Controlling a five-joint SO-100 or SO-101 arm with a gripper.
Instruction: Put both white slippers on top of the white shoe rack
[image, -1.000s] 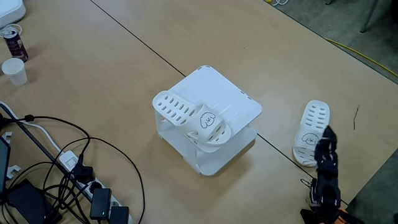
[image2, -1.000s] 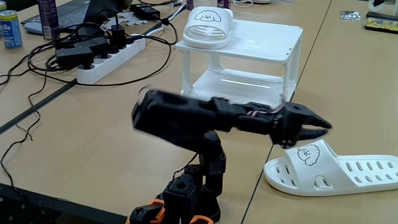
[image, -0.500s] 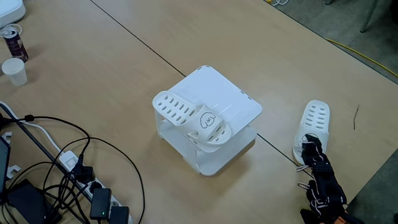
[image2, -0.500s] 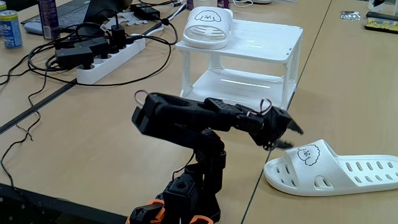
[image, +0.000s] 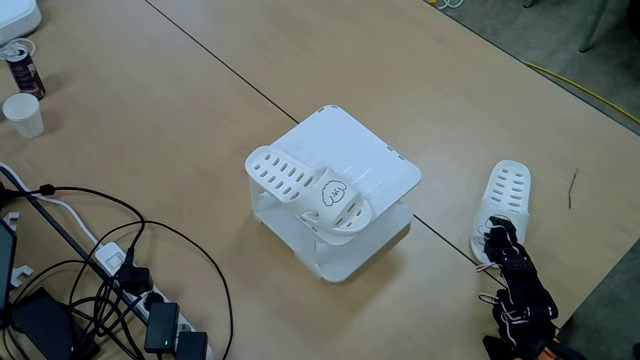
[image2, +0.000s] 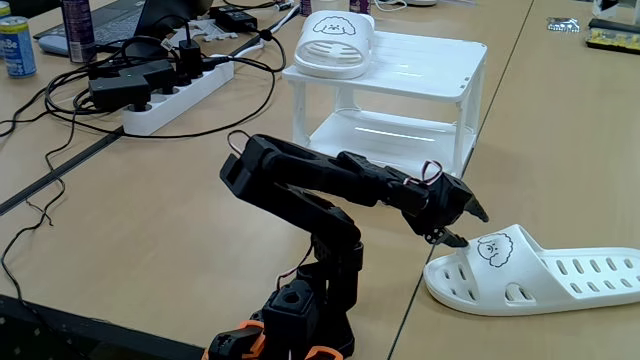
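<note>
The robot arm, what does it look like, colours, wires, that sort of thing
The arm is matte black, built of boxy segments, with thin wires looping off it. Its base shows orange parts. The gripper has two pointed black fingers.

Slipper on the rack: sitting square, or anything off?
Slightly off. The slipper lies diagonally across the rack top, its strap end poking past the edge. The other slipper lies flat on the table, gripper at its strap.
</note>
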